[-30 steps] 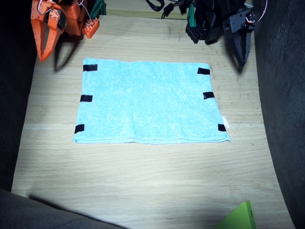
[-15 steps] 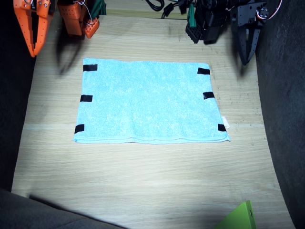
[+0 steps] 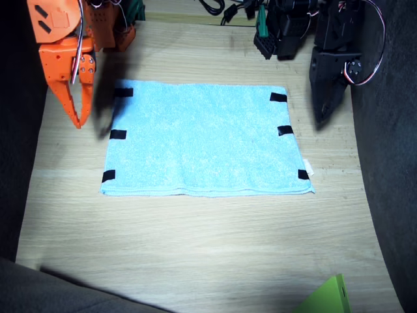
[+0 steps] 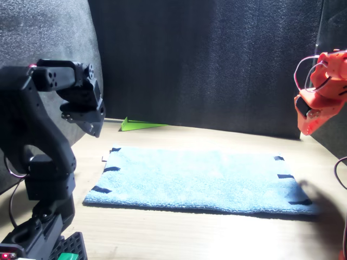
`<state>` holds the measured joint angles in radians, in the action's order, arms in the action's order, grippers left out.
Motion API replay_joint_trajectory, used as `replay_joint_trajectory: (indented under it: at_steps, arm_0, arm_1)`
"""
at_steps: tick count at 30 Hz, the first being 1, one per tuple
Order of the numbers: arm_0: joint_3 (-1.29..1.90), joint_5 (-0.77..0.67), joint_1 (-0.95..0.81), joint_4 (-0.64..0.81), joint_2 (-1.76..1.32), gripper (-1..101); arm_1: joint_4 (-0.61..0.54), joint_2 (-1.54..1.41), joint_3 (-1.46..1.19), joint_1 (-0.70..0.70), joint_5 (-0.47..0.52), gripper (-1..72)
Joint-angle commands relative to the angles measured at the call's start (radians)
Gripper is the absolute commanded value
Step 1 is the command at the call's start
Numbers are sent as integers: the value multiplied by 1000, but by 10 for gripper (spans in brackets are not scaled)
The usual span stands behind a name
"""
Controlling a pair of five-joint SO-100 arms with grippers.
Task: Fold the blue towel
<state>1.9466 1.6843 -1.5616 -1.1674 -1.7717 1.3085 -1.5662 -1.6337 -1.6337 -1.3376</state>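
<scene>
- Pale wood makes up the table (image 3: pixel 195 254), the largest thing in view; it carries everything else, with dark fabric walls around it.
- The blue towel (image 3: pixel 205 139) lies flat and unfolded at the middle of the table, a fuzzy cyan rectangle; in the front view (image 4: pixel 200 180) it lies just as flat, with its long edges running across.
- The left arm (image 4: pixel 43 162), black, stands beyond the towel's short edge that carries the white tag; it rises from a base at the table edge and bends over toward the cloth.
- The right arm (image 3: pixel 62 39), orange, hangs above the table just outside the towel's opposite short edge.
- The right gripper (image 3: pixel 77 111) points down beside that edge, clear of the cloth, its two orange fingers slightly parted with nothing between them.
- The left gripper (image 3: pixel 324 104) also points down, off the towel's tagged edge and above the table; whether its fingers are parted or pressed together cannot be told.
- A green wedge (image 3: pixel 326 298) lies at the table's near corner, well apart from the towel.
- Six black tape marks (image 3: pixel 117 134) sit on the towel, three along each short edge.
- A white tag (image 3: pixel 308 167) sticks out from the towel corner nearest the green wedge.
</scene>
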Motion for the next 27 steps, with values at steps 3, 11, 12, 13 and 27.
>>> replay_joint_trajectory:
  at_steps: [3, 11, 12, 13, 27]
  arm_0:
    - [-44, 20, -11, 28, 86, -3]
    - [35, 35, 35, 52, 92, -3]
    - [48, 40, 46, 46, 84, -3]
    - [64, 41, 58, 43, 72, -3]
    - [192, 12, 118, -28, -55, -3]
  arm_1:
    - [-3, 17, 8, -78, 72, -1]
    - [-2, 8, -21, -114, 80, -1]
    - [-11, 15, -29, -109, 80, -1]
    - [-23, 20, -40, -103, 81, -1]
    - [-84, -28, -215, -127, 69, 41]
